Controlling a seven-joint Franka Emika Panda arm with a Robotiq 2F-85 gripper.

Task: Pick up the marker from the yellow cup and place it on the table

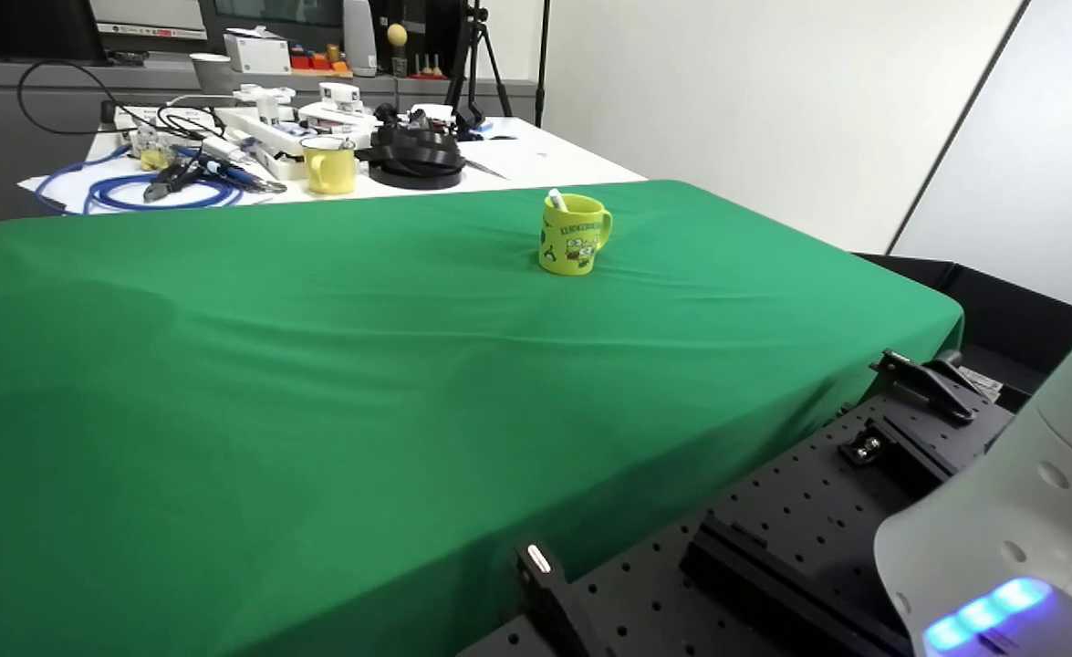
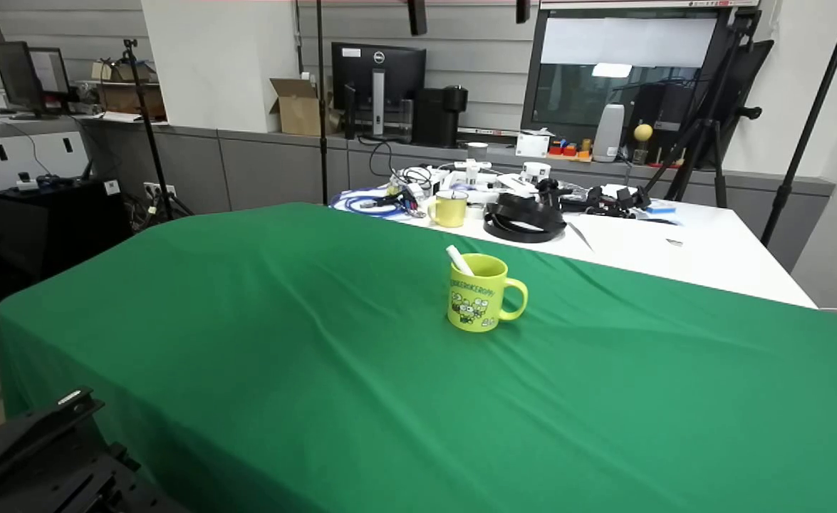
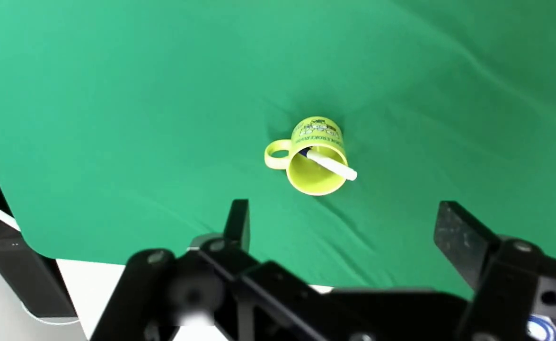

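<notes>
The yellow cup (image 1: pixel 565 239) stands upright on the green-draped table (image 1: pixel 390 365); both exterior views show it, with its handle to the right (image 2: pixel 476 303). The marker, a white stick (image 2: pixel 459 261), leans in the cup with its white end above the rim; this end also shows in an exterior view (image 1: pixel 557 200). In the wrist view the marker (image 3: pixel 332 164) lies across the mouth of the cup (image 3: pixel 313 182), its dark blue end inside. My gripper (image 3: pixel 344 210) is open and empty, well above the cup. Its fingertips (image 2: pixel 469 13) show at the top edge of an exterior view.
A white desk (image 2: pixel 682 249) behind the table carries cables, black straps (image 2: pixel 525 219) and a paler yellow mug (image 2: pixel 449 209). A black perforated mounting plate (image 1: pixel 773 520) and the arm's white base (image 1: pixel 1010 547) stand at the table's near edge. Tripods stand behind.
</notes>
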